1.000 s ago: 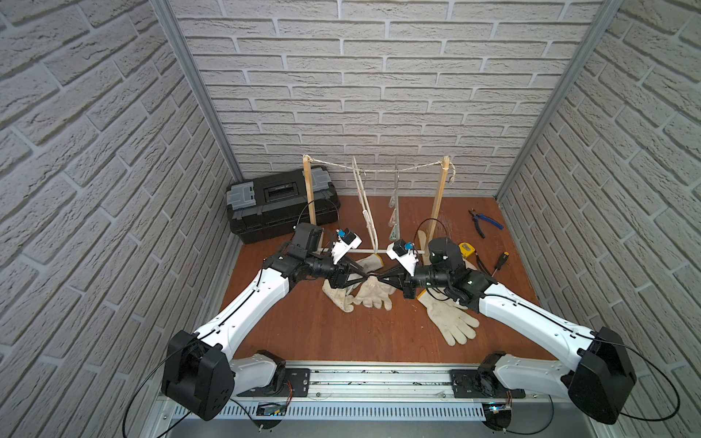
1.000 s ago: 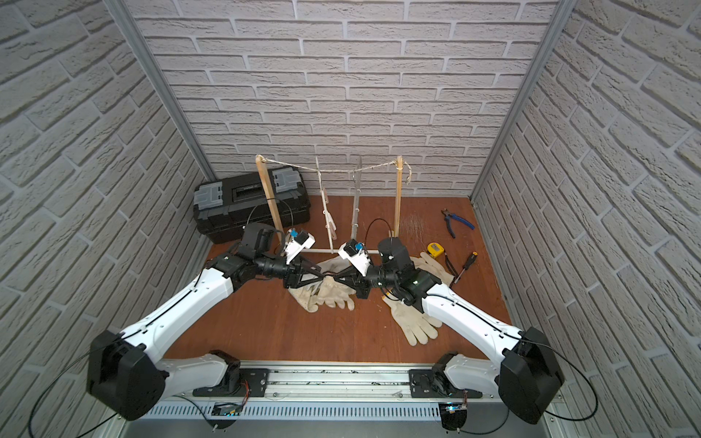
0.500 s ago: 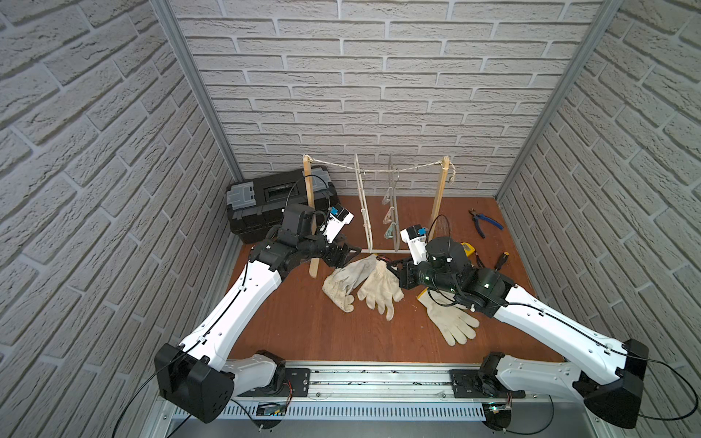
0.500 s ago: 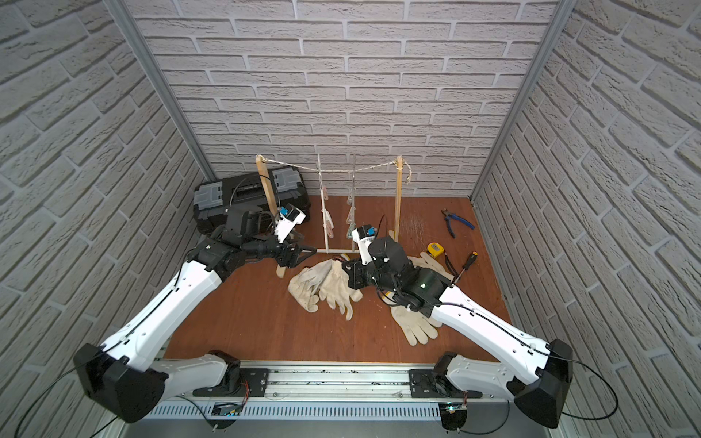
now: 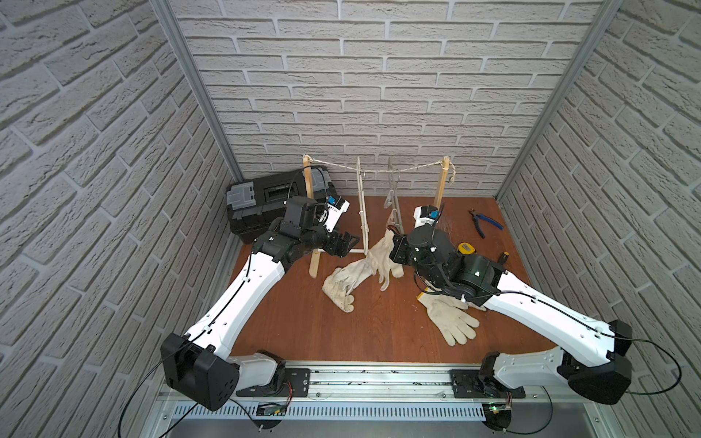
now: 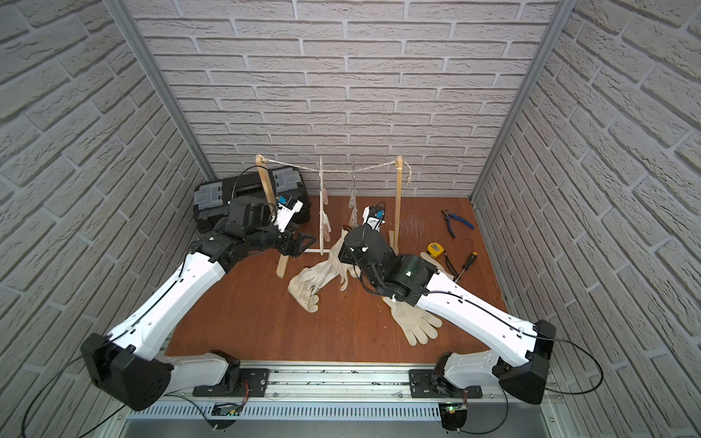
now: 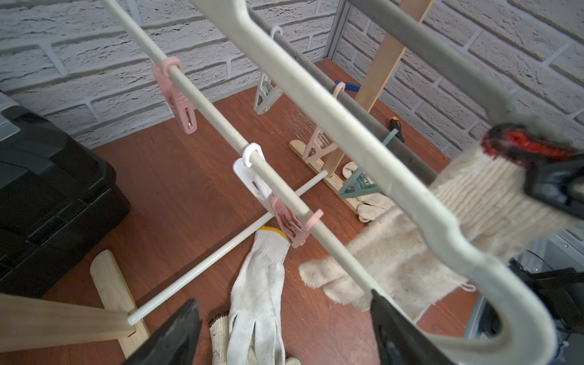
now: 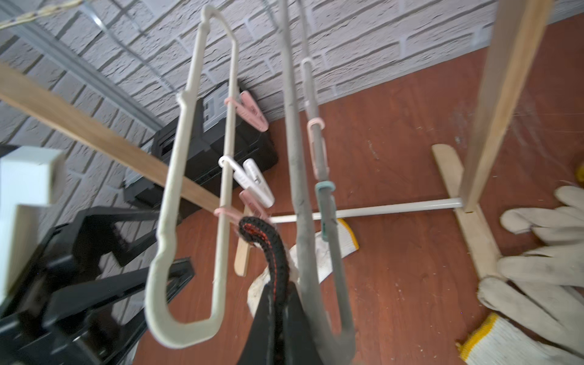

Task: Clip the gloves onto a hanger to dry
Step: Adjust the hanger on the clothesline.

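Observation:
My right gripper (image 5: 392, 238) (image 8: 278, 292) is shut on the black-and-red cuff (image 8: 274, 252) of an off-white glove (image 5: 382, 253) (image 7: 474, 202). It holds the glove up beside the lower end of the grey hanger (image 5: 394, 206) (image 8: 297, 189). My left gripper (image 5: 348, 242) (image 7: 284, 331) stands open and empty by the lower end of the white hanger (image 5: 362, 212) (image 7: 347, 132), which carries pink and white clips (image 7: 177, 94). More gloves lie on the floor (image 5: 341, 284) (image 6: 413, 318), and one has a yellow-edged cuff (image 7: 257, 284).
Both hangers hang from a rope (image 5: 341, 167) strung between two wooden posts (image 5: 309, 201) (image 5: 442, 186). A black toolbox (image 5: 261, 204) sits at the back left. Pliers (image 5: 485, 222), a tape measure (image 5: 466, 248) and a screwdriver (image 5: 502, 258) lie at the right.
My left gripper has opened and drawn back from the gloves to the white hanger. The right gripper has lifted its glove off the floor pile towards the grey hanger.

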Motion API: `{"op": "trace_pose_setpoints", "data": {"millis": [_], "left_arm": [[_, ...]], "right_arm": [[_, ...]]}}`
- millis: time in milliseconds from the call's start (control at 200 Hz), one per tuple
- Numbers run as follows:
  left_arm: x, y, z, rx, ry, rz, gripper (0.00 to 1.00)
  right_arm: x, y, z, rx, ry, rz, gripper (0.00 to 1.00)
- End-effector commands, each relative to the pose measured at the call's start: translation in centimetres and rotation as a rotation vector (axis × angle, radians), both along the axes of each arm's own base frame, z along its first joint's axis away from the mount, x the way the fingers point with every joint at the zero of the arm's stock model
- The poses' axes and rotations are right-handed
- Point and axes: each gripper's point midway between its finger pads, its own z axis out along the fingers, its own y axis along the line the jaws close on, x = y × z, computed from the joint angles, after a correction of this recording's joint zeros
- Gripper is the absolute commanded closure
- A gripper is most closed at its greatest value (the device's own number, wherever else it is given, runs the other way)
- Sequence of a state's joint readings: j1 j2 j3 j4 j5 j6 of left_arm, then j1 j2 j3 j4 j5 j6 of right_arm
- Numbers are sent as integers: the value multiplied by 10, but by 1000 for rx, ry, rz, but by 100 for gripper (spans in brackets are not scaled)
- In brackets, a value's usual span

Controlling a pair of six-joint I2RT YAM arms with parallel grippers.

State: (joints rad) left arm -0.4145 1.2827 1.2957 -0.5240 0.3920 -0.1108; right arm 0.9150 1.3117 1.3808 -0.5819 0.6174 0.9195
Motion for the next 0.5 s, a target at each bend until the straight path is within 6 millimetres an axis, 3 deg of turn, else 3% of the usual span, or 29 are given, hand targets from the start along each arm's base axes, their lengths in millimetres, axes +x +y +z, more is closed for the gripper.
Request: {"op": "trace_pose_setpoints", "data": {"millis": [0,185,345,495], "left_arm": [[3,1,45,-83,-72,61,15],[0,-18,66,-95,-77,54,15],[5,-32,55,22,-73,69,15],[18,-29,44,140,-77,137,15]], "right_arm": [[11,-23,17,-38,-80,-178,97],[28,0,20,-80,-127,-142,97],[42,28,24,-67,-145,-42,97],[56,44,28,-41,-163,34,97]]}}
